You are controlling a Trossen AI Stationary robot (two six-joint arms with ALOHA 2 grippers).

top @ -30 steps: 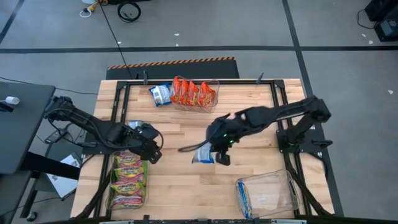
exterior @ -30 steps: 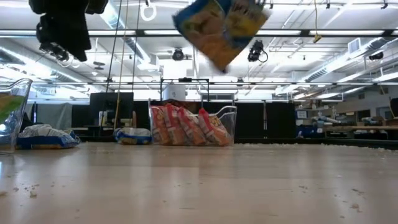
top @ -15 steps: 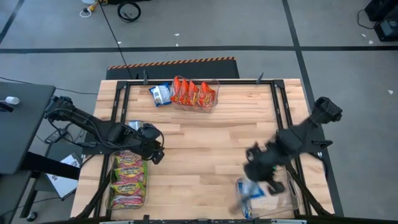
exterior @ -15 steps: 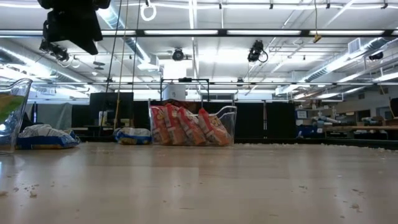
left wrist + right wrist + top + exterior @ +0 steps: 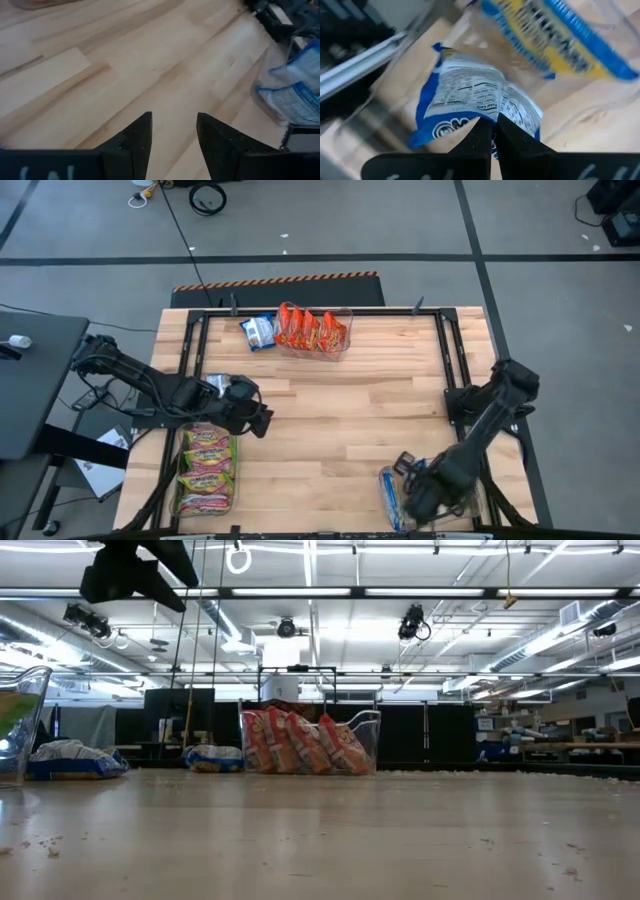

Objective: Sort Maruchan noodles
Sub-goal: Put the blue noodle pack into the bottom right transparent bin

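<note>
Right pincer (image 5: 420,498) is partly hidden in the high view, low over the clear bin (image 5: 455,476) at the worktop's (image 5: 340,410) near right corner. Wrist view shows its fingers nearly shut, pinching the edge of a blue-white packet (image 5: 475,107), back label showing, w/ another blue-yellow packet (image 5: 560,35) blurred beyond. Left pincer (image 5: 258,420) hovers by the green-pink packets (image 5: 206,468) at near left, fingers (image 5: 137,137) apart, holding nothing. Red packets (image 5: 312,330) stand in the far bin; one blue packet (image 5: 259,332) lies just beside it.
</note>
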